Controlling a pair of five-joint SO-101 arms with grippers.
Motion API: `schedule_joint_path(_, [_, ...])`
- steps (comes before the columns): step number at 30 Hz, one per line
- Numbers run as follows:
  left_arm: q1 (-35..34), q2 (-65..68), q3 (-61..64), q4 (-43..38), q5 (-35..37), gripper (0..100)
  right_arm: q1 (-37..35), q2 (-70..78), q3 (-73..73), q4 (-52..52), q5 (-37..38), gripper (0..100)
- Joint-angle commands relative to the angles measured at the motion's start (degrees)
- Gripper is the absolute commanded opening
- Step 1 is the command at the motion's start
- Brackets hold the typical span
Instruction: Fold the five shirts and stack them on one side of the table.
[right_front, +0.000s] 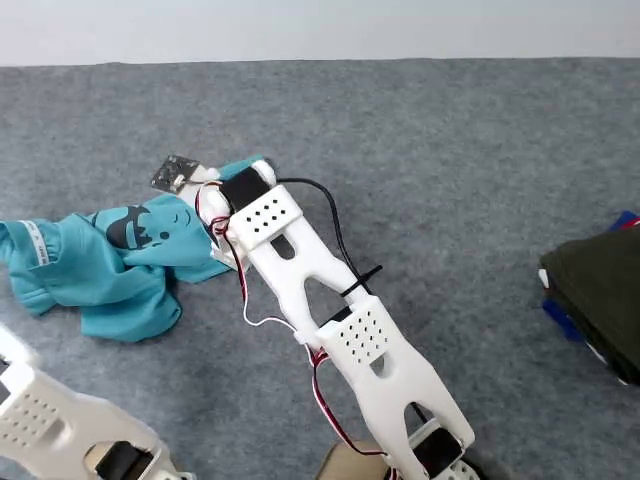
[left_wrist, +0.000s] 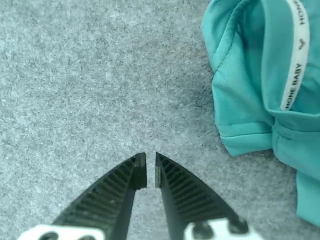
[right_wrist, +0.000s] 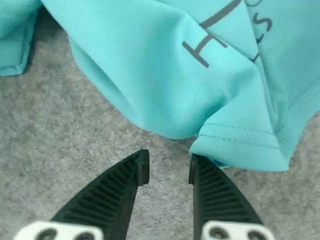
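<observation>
Right gripper (right_wrist: 166, 167), jaws narrowly parted and empty, sits at the hem of the teal shirt (right_front: 110, 260). Left gripper (left_wrist: 151, 170), almost closed on nothing, hangs over the bare grey table (right_front: 450, 150) just beside it. Shirt lies crumpled and unfolded at the left of the high view, cartoon print up. Dark pile (right_front: 600, 290) at the right edge is probably the finished stack; this fold looks unstarted.
</observation>
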Motion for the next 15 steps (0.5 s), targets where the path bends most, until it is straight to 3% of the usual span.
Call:
schedule_joint_path(1, [-0.09, -3.60, -0.13, -0.53, 0.53, 4, 2.59, -3.12, -6.68, 2.33, 0.97, 14.7])
schedule_joint_path(11, [0.44, -3.52, -0.13, -0.53, 0.53, 4, -0.40, -11.38, -9.49, 2.59, 1.05, 14.7])
schedule_joint_path(15, [0.44, -3.52, -0.13, -0.53, 0.53, 4, -1.63, -11.65, -4.31, 2.59, 1.05, 14.7])
